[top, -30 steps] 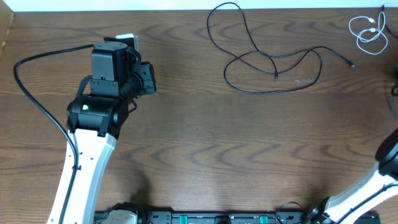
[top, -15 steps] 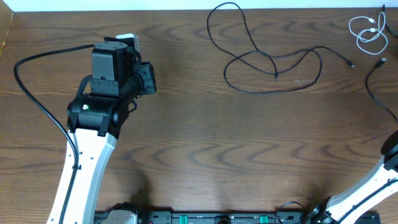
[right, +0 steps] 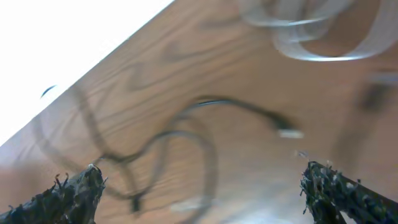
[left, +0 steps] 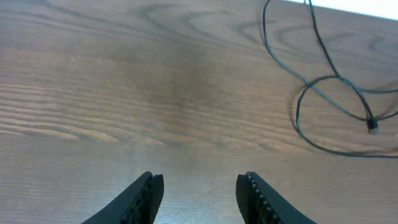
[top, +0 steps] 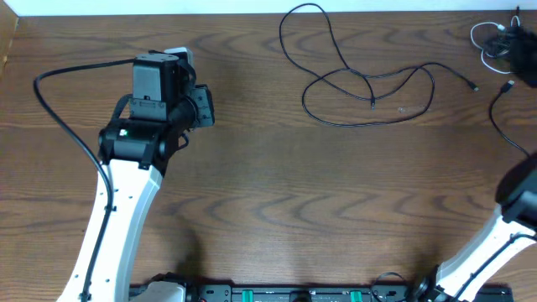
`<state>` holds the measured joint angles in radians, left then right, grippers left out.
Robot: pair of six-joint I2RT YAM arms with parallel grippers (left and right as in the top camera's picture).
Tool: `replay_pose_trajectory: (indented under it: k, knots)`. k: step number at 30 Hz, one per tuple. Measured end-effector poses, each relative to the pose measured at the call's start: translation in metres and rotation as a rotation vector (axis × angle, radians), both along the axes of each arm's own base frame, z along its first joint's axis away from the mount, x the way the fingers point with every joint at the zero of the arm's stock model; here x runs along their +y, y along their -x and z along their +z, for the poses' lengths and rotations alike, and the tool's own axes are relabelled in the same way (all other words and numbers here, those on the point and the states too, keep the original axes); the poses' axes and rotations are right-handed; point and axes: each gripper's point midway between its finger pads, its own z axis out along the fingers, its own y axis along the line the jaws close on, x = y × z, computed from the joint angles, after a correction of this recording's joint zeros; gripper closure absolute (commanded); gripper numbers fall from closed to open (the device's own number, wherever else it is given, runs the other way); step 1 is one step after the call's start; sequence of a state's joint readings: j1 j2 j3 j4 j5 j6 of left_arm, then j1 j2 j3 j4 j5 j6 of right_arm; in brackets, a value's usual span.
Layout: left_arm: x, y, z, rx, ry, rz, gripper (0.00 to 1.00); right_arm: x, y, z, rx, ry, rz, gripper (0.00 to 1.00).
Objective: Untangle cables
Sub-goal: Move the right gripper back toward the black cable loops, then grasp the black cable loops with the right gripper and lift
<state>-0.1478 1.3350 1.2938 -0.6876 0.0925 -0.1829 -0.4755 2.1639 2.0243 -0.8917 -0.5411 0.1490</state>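
The long black cable point(top: 372, 101) lies in loose loops at the back middle of the table, apart from the white cable point(top: 487, 44) coiled at the back right corner. In the left wrist view part of the black cable point(left: 297, 115) shows at the upper right, far from my left gripper point(left: 200, 186). That left gripper point(top: 172, 65) hangs over bare wood at the left, open and holding nothing. My right gripper point(top: 522, 23) is at the far right edge beside the white coil. In the blurred right wrist view this right gripper point(right: 205, 186) stands wide open above the black cable point(right: 208, 140), with the white cable point(right: 317, 43) beyond.
A thick black wire point(top: 59, 126) curves out from the left arm. Another thick wire point(top: 503, 113) runs down the right side toward the right arm's base point(top: 516, 210). The table's back edge point(top: 252, 15) meets a white wall close behind the cables.
My right gripper has come into the overhead view at the back right corner, beside the white cable, and has opened wide. The left arm has shifted slightly right.
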Motion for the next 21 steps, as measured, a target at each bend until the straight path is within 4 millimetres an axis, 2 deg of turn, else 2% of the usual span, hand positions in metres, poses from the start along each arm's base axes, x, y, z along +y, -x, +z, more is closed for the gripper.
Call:
replay_pose_trajectory:
  k: [2, 3, 9, 11, 13, 18, 21]
  knots:
    - [-0.001, -0.001, -0.004, 0.014, 0.002, -0.004, 0.56, 0.066, -0.011, -0.01, 0.025, -0.02, 0.122, 0.1]
    - [-0.001, -0.001, -0.006, 0.019, 0.002, -0.005, 0.56, 0.096, -0.013, -0.018, 0.046, -0.024, 0.177, 0.11]
    - [-0.001, -0.001, -0.006, 0.022, 0.001, -0.004, 0.56, 0.212, -0.009, -0.074, 0.161, 0.151, 0.29, 0.14]
    - [-0.001, 0.001, -0.008, 0.029, 0.0, -0.004, 0.56, 0.236, -0.008, -0.085, 0.164, 0.247, 0.301, 0.14]
    - [-0.001, 0.001, -0.008, 0.03, 0.0, -0.004, 0.56, 0.249, -0.009, -0.093, 0.15, 0.342, 0.297, 0.15]
    - [-0.001, 0.002, -0.009, 0.035, -0.001, -0.004, 0.56, 0.267, -0.024, -0.102, 0.023, 0.5, 0.364, 0.11]
    - [-0.001, 0.003, -0.009, 0.04, -0.001, -0.004, 0.56, 0.273, -0.038, -0.101, -0.099, 0.588, 0.495, 0.06]
